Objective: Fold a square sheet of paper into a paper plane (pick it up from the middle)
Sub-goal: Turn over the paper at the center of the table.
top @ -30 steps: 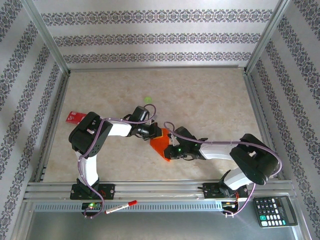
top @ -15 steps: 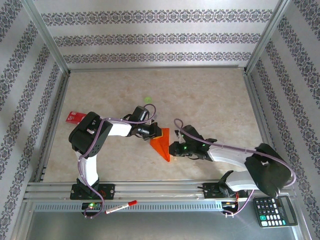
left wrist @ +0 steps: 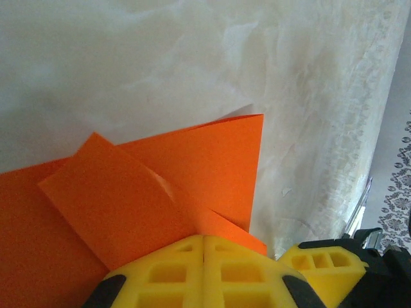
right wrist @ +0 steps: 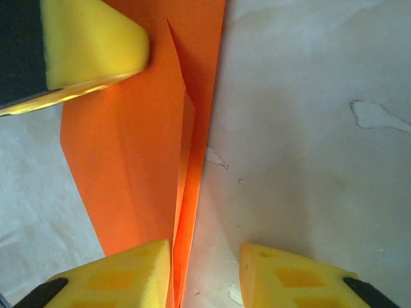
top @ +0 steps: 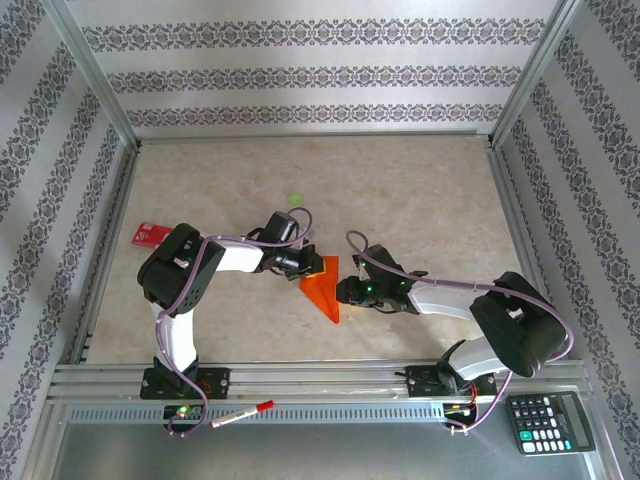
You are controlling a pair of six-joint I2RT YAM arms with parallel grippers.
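My left gripper (left wrist: 204, 256) is closed. Its two yellow fingers meet along one seam with no gap, and the tips rest down on the orange paper (left wrist: 192, 167) rather than around it (I can see no sheet caught between them). Just ahead of those tips in the left wrist view, a folded flap (left wrist: 109, 199) lies slantwise across the sheet. Beyond the flap, the paper's sharp far corner points out over the pale desk (left wrist: 160, 64).

My right gripper (right wrist: 205, 276) stands partly open, with bare desk showing between its fingers. The paper's long straight edge runs down to the inner side of the finger on the left of that view. A raised crease (right wrist: 183, 141) stands just beside that edge, and nothing is clamped. At the upper left of the right wrist view, one yellow finger (right wrist: 90, 45) of the left gripper presses on the sheet.

From the top camera, the paper lies flat as a narrow triangle in the near half of the desk, its point aimed toward the arm bases. The left gripper sits at the triangle's upper left corner and the right gripper just beside its right edge. Farther back on the desk is a small green spot (top: 295, 199), well apart from the paper. A red card (top: 152, 233) lies by the left rail. A calculator (top: 550, 422) and a red-capped pen (top: 243, 415) sit on the near ledge.
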